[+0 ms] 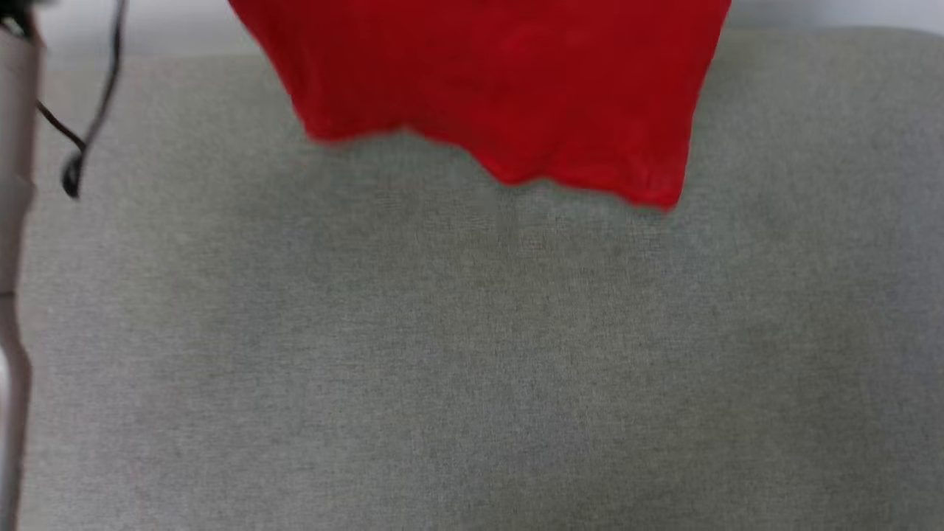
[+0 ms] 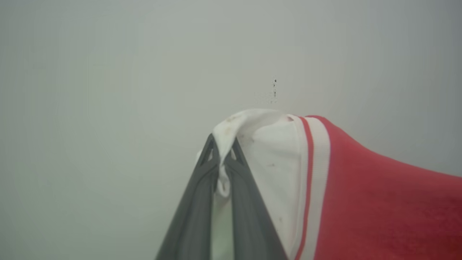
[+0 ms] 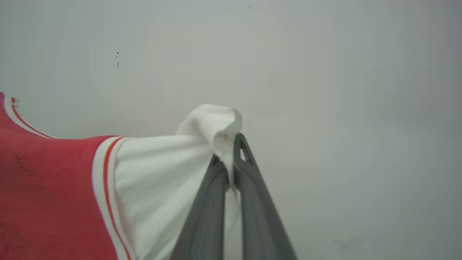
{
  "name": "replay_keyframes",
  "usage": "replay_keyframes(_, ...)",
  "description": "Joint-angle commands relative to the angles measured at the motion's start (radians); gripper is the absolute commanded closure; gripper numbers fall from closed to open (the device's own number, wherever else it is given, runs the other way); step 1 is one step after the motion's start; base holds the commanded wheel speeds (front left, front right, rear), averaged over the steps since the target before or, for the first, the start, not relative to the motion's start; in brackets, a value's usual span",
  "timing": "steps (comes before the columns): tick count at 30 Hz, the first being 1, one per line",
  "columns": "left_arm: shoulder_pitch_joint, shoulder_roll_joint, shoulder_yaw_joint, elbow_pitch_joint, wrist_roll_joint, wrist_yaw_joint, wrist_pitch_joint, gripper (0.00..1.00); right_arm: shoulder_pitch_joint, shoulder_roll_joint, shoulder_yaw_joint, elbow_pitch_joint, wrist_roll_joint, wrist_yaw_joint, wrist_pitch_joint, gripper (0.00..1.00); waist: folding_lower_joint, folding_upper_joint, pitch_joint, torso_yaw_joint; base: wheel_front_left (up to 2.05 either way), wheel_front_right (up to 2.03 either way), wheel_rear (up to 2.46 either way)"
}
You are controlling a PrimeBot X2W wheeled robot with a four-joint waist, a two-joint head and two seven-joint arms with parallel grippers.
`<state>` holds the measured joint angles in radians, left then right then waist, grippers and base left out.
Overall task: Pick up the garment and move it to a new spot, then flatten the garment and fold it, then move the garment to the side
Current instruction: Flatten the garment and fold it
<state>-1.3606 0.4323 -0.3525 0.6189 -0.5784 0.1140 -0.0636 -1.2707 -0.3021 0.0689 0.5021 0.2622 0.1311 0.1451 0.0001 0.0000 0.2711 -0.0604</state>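
**Garment held up by both sleeves**

Nearest me in the head view is a grey fabric surface (image 1: 472,383). A pale forearm (image 1: 13,221) and a dark cable (image 1: 99,110) stand at its left edge. Beyond, the red garment (image 1: 501,81) hangs down from the top of the view. Its hem is blurred, and I cannot tell whether it touches the surface.

The left end effector (image 2: 223,142) is pressed together, pinching a bunched white sleeve (image 2: 278,159). The right end effector (image 3: 229,150) likewise pinches the other sleeve (image 3: 162,169). Striped trim (image 2: 317,173) joins sleeve to red body. A pale wall (image 2: 90,90) lies behind.
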Motion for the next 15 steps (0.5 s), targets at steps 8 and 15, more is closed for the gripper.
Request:
replay_keyframes(8,-0.208,0.02,0.024,0.029,0.011,-0.025,-0.033,1.0,-0.278,-0.016,0.052,0.106,0.005,-0.001,-0.1,1.0,-0.0001,0.0,0.206,-0.024,0.0,0.0,0.0)
replay_keyframes(15,-0.262,0.009,0.02,0.073,0.005,-0.045,-0.066,1.0,-0.404,-0.014,0.109,0.206,0.019,-0.001,-0.182,1.0,-0.0001,0.0,0.298,-0.016,0.0,0.0,0.0)
